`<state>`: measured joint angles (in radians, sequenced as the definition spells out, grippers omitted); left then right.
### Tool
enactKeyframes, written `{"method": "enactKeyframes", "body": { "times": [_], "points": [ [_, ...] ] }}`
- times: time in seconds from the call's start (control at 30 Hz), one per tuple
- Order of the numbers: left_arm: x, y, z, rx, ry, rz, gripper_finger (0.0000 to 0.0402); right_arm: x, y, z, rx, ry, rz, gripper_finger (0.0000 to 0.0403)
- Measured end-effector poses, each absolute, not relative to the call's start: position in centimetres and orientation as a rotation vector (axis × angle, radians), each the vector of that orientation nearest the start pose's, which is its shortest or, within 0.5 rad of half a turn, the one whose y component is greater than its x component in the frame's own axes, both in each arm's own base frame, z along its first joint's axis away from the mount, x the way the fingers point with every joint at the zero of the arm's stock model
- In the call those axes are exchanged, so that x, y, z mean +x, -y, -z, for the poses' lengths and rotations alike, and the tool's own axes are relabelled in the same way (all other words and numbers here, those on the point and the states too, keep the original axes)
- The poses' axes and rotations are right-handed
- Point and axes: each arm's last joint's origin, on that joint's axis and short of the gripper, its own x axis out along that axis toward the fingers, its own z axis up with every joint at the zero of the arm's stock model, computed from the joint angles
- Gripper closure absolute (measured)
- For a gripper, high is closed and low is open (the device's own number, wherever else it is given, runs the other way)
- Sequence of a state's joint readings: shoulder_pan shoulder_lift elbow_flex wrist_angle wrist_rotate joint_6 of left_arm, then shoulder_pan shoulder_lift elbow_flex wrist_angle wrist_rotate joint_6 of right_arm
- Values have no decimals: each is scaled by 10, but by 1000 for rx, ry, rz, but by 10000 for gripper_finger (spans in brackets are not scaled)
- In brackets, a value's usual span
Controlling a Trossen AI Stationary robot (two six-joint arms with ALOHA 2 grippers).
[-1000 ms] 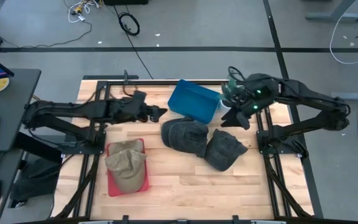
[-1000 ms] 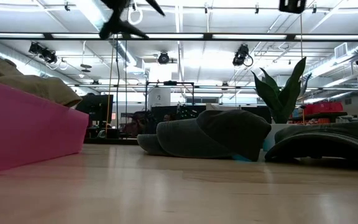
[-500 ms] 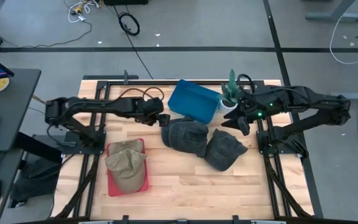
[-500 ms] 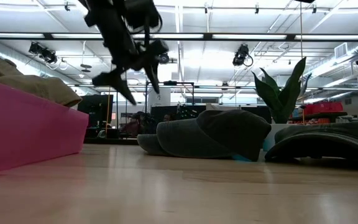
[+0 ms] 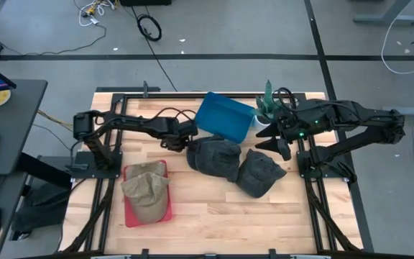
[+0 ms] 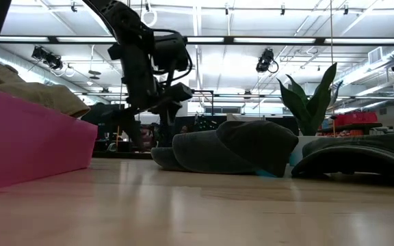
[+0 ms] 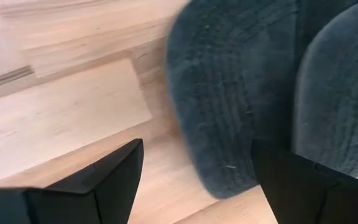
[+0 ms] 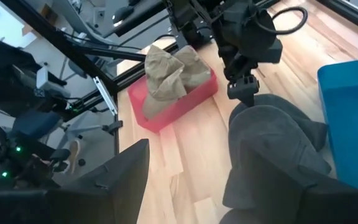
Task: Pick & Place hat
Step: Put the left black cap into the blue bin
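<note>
- The left gripper hangs low at the left edge of the grey hat, jaws spread wide and holding nothing.
- In the left wrist view the hat's brim lies in the gap ahead of the fingers; its corner already reaches in between the tips.
- In the low view the left gripper stands just above the table, just beside the brim end of the hat.
- The hat's long axis runs roughly across the table from brim to crown, and the brim points toward the left arm, so the left arm is plainly the nearer one.
- My judgement: the coming move is a short push forward and down so the brim sits between the fingers, then a close.
- A second grey hat touches the first on its right side; it may get dragged along.
- The red tray near the table's front left already holds a tan hat; a blue bin sits behind the grey hats.
- The right gripper waits above the second hat's far edge, jaws part open, empty.
</note>
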<state>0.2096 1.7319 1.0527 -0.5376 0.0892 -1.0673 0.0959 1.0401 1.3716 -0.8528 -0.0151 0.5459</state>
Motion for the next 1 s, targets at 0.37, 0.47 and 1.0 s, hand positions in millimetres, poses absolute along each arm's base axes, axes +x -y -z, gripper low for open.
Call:
{"method": "enactKeyframes", "body": {
  "times": [0.37,0.47,1.0],
  "points": [
    [329,-67,-153,-1112,-1011,-711,112,181,-18,-420,457,-537,22,152],
    [330,-67,-152,-1102,-1001,-708,146,182,-18,-420,453,-536,20,152],
    [315,-63,-136,-1076,-971,-685,398,184,-18,-424,437,-483,5,152]
  ]
}}
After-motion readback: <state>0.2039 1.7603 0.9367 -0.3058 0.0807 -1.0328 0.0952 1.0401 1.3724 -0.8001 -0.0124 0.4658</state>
